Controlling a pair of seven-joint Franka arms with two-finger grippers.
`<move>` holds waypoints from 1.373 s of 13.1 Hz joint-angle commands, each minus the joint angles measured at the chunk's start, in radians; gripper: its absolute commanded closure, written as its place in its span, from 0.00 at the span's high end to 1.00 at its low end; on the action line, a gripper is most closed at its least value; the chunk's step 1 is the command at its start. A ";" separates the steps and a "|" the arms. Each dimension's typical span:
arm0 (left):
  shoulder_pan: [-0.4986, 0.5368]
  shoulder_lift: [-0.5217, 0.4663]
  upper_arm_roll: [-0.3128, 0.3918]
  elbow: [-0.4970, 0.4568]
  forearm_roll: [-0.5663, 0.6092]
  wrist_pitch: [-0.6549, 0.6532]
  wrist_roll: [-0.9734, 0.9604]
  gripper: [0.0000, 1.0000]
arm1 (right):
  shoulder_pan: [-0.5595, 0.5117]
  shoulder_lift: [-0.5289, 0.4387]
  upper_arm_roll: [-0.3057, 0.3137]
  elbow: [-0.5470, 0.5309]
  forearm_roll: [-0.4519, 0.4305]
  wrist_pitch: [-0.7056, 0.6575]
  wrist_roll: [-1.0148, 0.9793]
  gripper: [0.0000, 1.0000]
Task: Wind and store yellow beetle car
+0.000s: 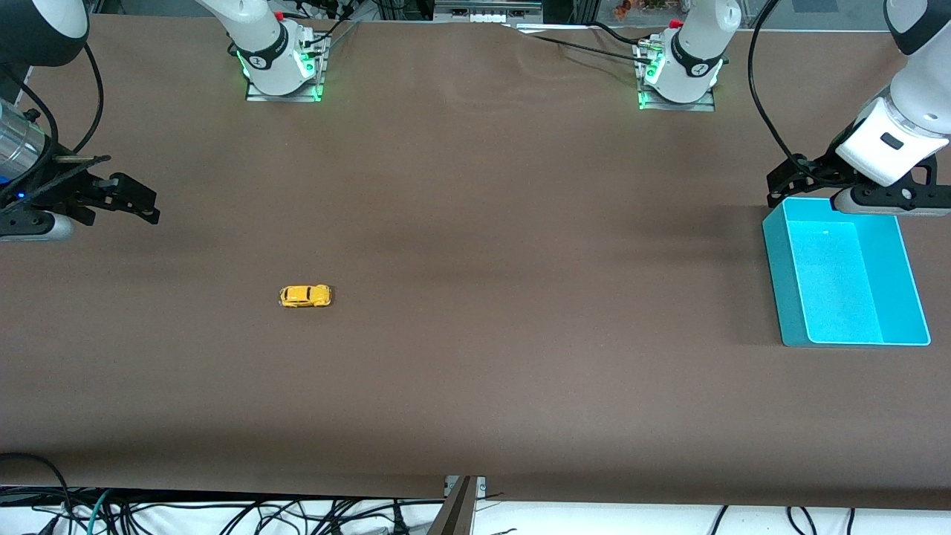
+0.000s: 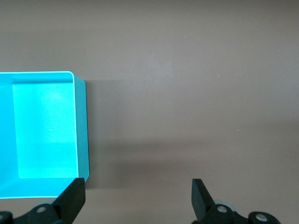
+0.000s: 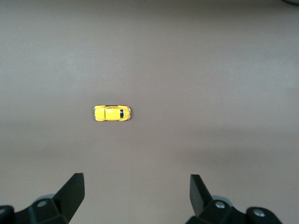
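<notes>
One wrist — yellow beetle car (image 3: pixel 112 113); other — bin (image 2: pixel 80 126).

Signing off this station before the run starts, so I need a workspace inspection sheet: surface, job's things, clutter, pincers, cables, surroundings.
Surface: brown table, flat.
Job's things: yellow beetle car on its wheels, toward the right arm's end; turquoise bin toward the left arm's end, nothing in it.
Clutter: nothing seen.
Pincers: left pincer open, over the bin's edge; right pincer open, above the table.
Cables: black cables below the table's near edge.
Surroundings: arm bases lit green.

White rounded arms, green-lit bases on metal plates, black cables, each claw (image 1: pixel 122 199) black.
</notes>
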 commanded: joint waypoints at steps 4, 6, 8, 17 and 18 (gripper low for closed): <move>-0.013 0.016 0.012 0.035 -0.007 -0.053 0.022 1.00 | -0.018 0.009 0.010 0.028 -0.006 -0.019 0.007 1.00; -0.015 0.016 0.012 0.037 -0.007 -0.071 0.022 1.00 | -0.016 0.009 0.010 0.027 -0.009 -0.019 0.007 1.00; -0.010 0.016 0.014 0.037 -0.007 -0.100 0.014 1.00 | -0.016 0.009 0.010 0.028 -0.012 -0.019 0.007 1.00; -0.009 0.035 0.015 0.072 -0.007 -0.104 0.015 1.00 | -0.007 0.022 0.011 0.025 -0.006 -0.019 0.008 1.00; -0.009 0.033 0.014 0.072 -0.007 -0.104 0.014 1.00 | -0.004 0.026 0.013 0.017 -0.003 -0.020 0.029 1.00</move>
